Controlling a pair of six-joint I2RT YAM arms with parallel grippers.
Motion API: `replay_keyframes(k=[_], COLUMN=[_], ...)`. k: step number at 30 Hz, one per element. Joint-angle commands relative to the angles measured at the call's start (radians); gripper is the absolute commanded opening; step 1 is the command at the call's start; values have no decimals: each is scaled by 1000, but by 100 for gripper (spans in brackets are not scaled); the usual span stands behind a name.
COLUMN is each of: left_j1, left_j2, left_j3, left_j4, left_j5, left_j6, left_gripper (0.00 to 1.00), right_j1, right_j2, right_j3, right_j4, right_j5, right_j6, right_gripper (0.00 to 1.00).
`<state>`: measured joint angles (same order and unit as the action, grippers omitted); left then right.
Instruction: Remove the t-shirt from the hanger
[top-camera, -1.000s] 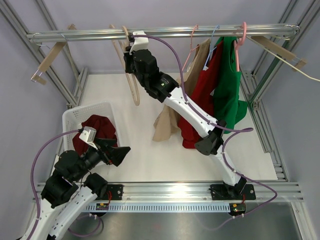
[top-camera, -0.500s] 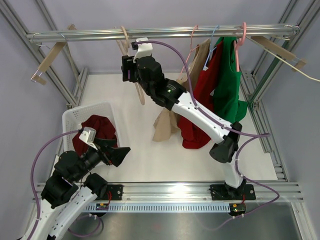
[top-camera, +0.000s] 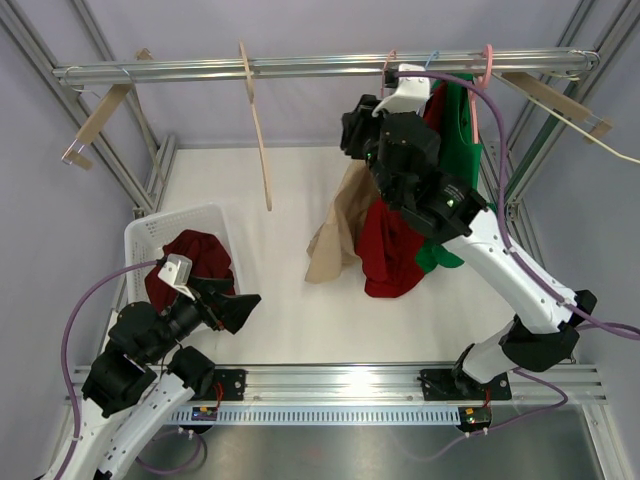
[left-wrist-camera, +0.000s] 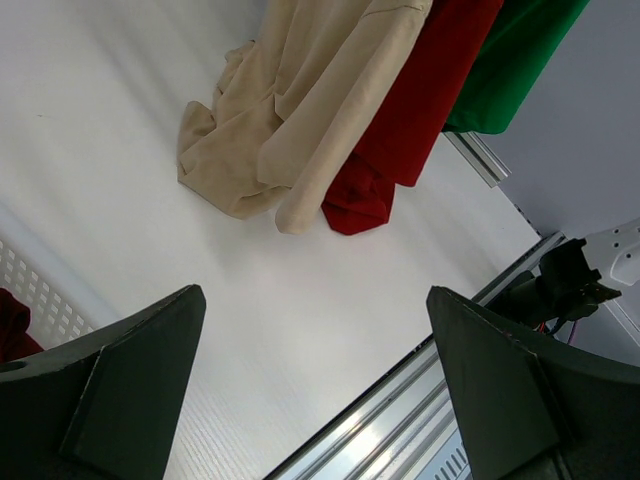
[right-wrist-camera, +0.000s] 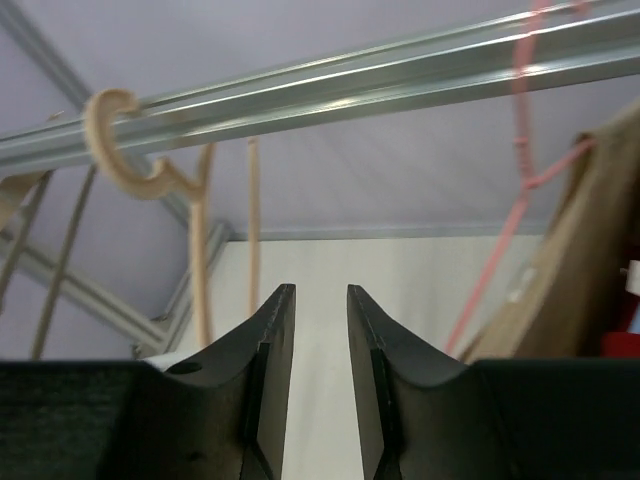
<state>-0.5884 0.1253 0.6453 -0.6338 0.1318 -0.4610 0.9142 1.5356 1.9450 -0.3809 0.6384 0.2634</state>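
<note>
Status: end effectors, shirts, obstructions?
Left end effector open. Right end effector open, empty, near pink hanger. Tan shirt, red shirt, green shirt on hangers. Nothing blocking.

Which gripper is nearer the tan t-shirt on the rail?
Right. The right gripper is up by the rail, close beside the tan t-shirt and its pink hanger; the left gripper sits low beside the white basket, well away from it.

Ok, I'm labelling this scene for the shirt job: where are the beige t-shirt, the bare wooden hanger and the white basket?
beige t-shirt (left-wrist-camera: 290, 110): left wrist view, on its hanging body.
bare wooden hanger (top-camera: 256, 125): top view, midway down its arm.
white basket (top-camera: 165, 225): top view, on its far rim.
</note>
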Motion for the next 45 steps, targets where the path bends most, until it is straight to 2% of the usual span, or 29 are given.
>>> replay_keyframes(k=[1, 2, 6, 11, 15, 19, 23, 25, 26, 28, 30, 36, 45], left_j1=[4, 4, 4, 4, 4, 4, 4, 4, 4, 4, 4, 4, 4], left_j2=[-7, -6, 4, 14, 16, 22, 20, 20, 22, 25, 22, 79, 201], left_j3=[-3, -3, -3, -3, -4, -4, -4, -4, -4, -4, -4, 27, 83], left_j4=[46, 46, 46, 46, 48, 48, 46, 49, 49, 48, 46, 55, 174], left_j5=[26, 26, 26, 28, 26, 31, 32, 32, 32, 34, 32, 75, 215], left_j6=[4, 2, 2, 4, 4, 5, 5, 5, 5, 5, 5, 15, -11], left_gripper=[99, 99, 99, 99, 99, 99, 99, 99, 99, 99, 99, 99, 99], right_j1=[-96, -115, -178, -230, -268, -294, -298, -301, -302, -305, -305, -305, -305], right_j2=[-38, -48, -39, 3, 43, 63, 61, 52, 52, 41, 20, -40, -133], right_j3=[-67, -84, -63, -72, -61, -66, -90, -98, -98, -106, -119, -132, -199], right_j4=[-85, -90, -157, -128, -107, -67, -26, -1, 2, 8, 33, 96, 152], right_j5=[159, 144, 93, 1, -71, -147, -157, -163, -178, -195, -195, -282, -373], right_j6=[48, 66, 89, 92, 112, 122, 128, 131, 135, 149, 154, 158, 184], right_gripper=[35, 36, 57, 58, 54, 45, 27, 26, 22, 7, 0, 0, 0])
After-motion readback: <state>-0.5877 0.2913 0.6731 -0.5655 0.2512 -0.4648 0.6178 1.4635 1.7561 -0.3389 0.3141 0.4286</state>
